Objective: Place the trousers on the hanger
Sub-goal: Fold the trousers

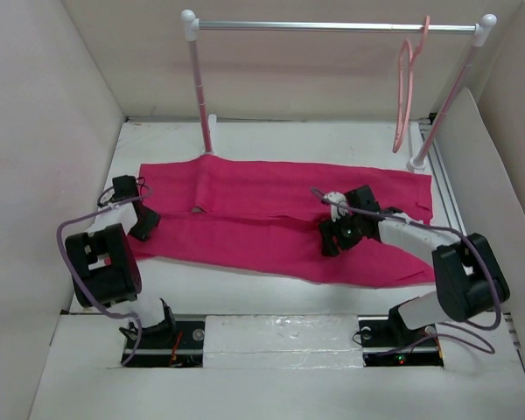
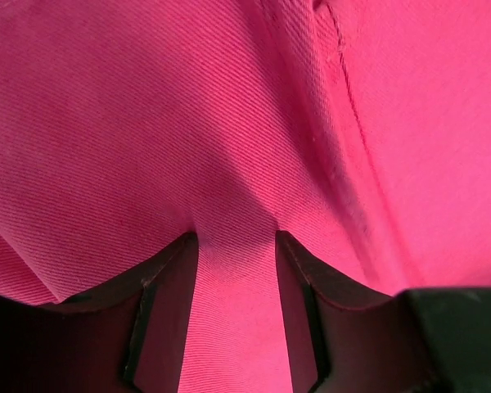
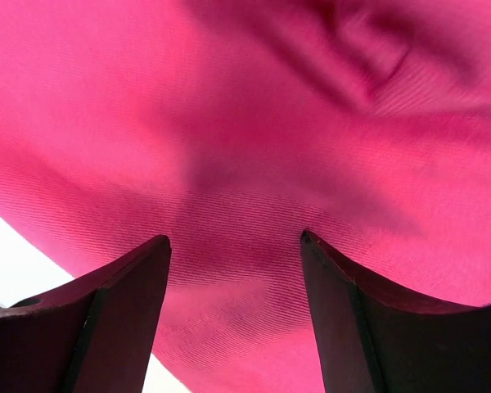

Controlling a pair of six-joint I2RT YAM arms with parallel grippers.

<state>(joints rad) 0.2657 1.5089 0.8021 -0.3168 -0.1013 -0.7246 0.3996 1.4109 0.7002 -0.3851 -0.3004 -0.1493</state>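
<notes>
Left wrist: trousers (image 2: 147,123) fine diag. twill, creased.

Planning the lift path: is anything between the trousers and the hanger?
Nothing visible does. The trousers lie flat on the table; the hanger hangs from the rail above their right end, with open air between.
</notes>
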